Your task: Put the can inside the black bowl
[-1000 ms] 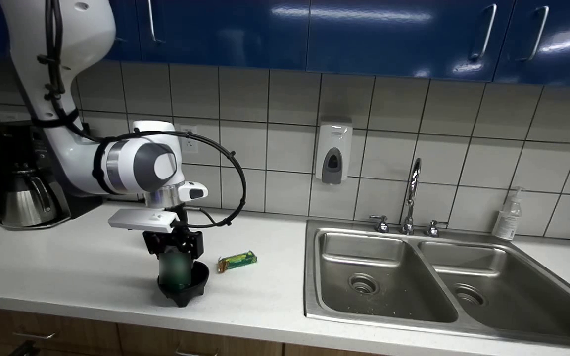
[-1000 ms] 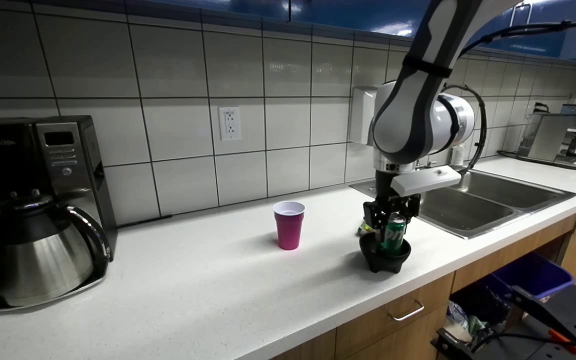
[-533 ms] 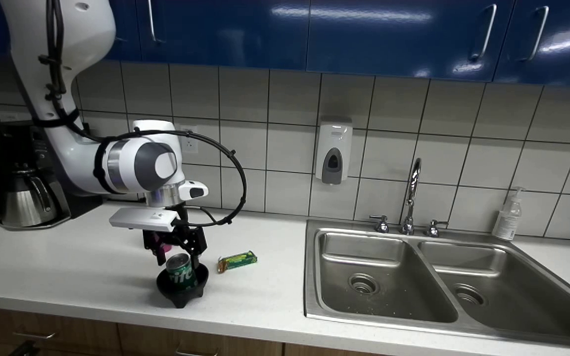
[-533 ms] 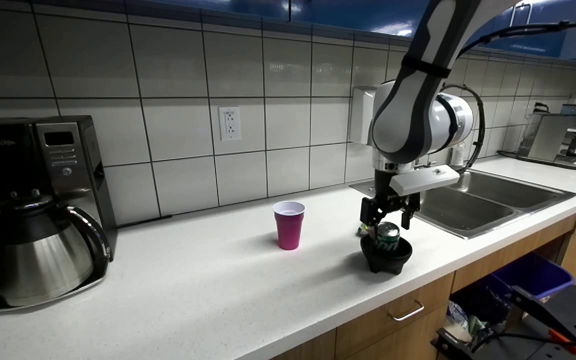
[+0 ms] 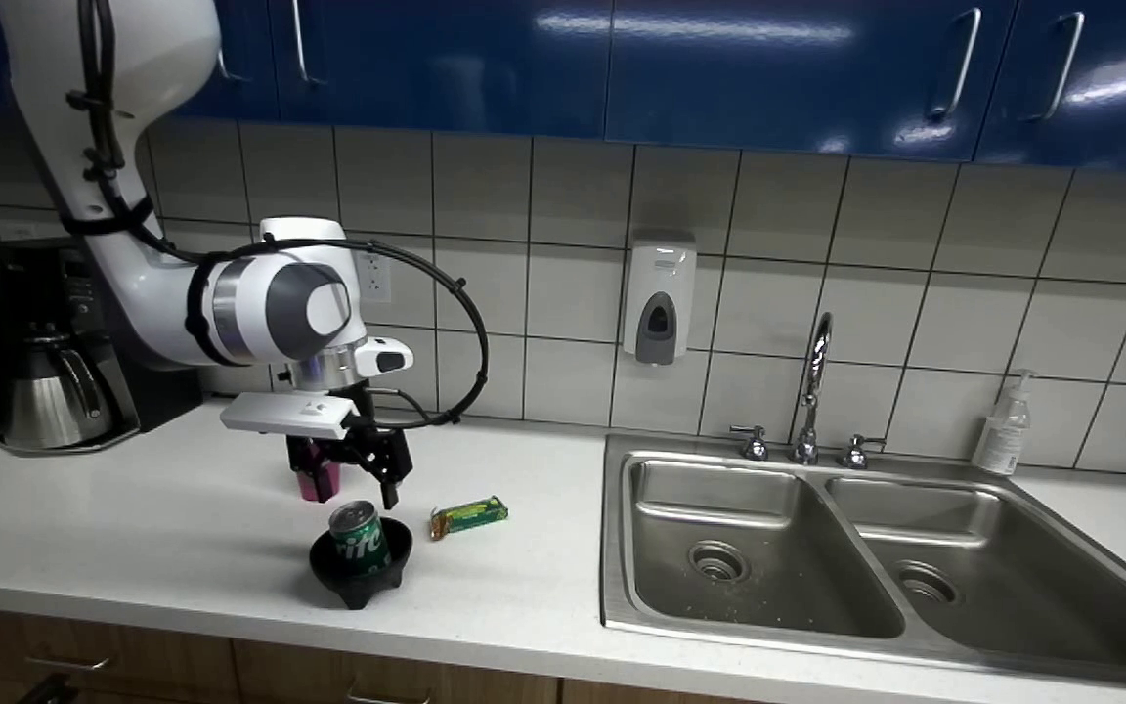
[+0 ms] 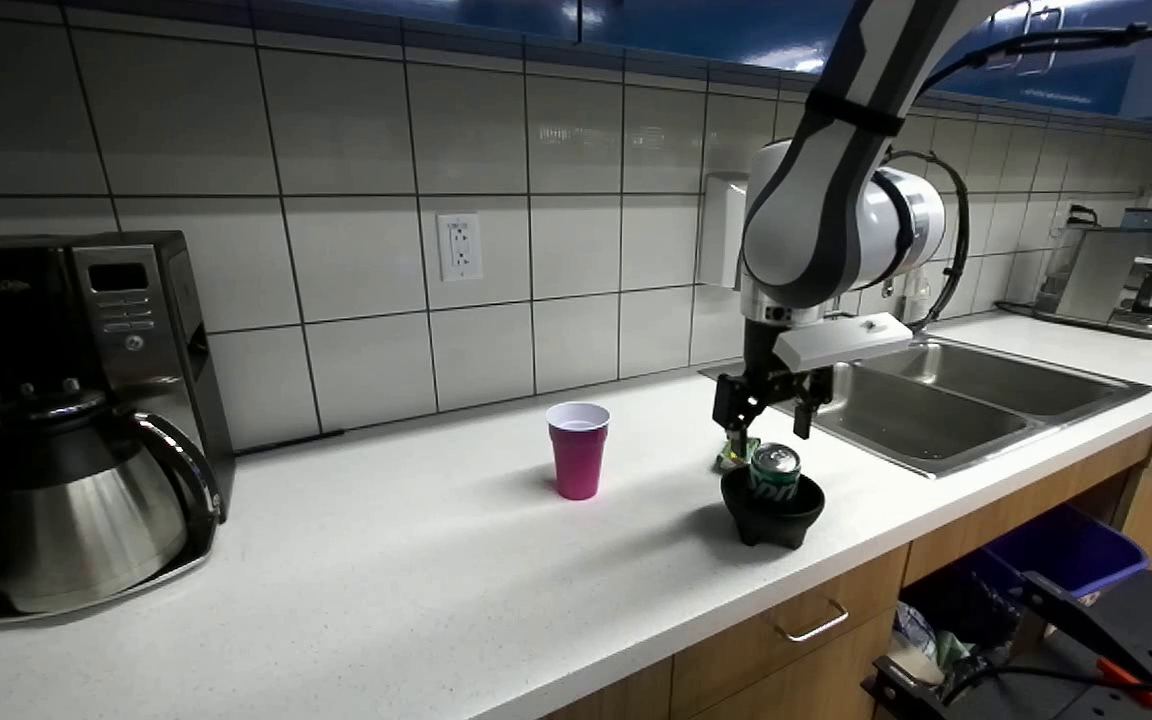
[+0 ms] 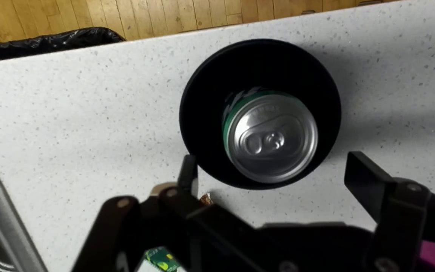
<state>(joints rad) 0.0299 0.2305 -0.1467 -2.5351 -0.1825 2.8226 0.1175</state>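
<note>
- The counter (image 5: 182,548) spreads across the lower half of both exterior views, and the work sits near its front edge.
- The arm (image 5: 162,313) reaches in from the upper left of an exterior view. Its work with the can looks finished to me; what seems next is to rise and move clear.
- The sink (image 5: 616,548) fills the lower right of an exterior view, well apart from the work.
- The coffee maker (image 6: 126,300) stands at the left of an exterior view, outside the job.
- The claw (image 6: 771,437) hangs right of centre in an exterior view. Its fingers (image 7: 368,185) are spread wide and grip nothing; I judge that the letting-go is done.
- The bowl (image 6: 771,525) stands upright on the counter, lower right of centre in an exterior view.
- The cup (image 6: 578,460), pink and upright, stands near the centre of an exterior view, well apart from the bowl.
- The can (image 7: 274,143) sits inside the bowl, toward the bowl's lower right in the wrist view, its top above the rim. It seems to lean slightly, and the claw is not touching it. The asked-for placing therefore looks complete.
- The snack packet (image 5: 470,516) lies near the bowl, to its upper right in an exterior view.
</note>
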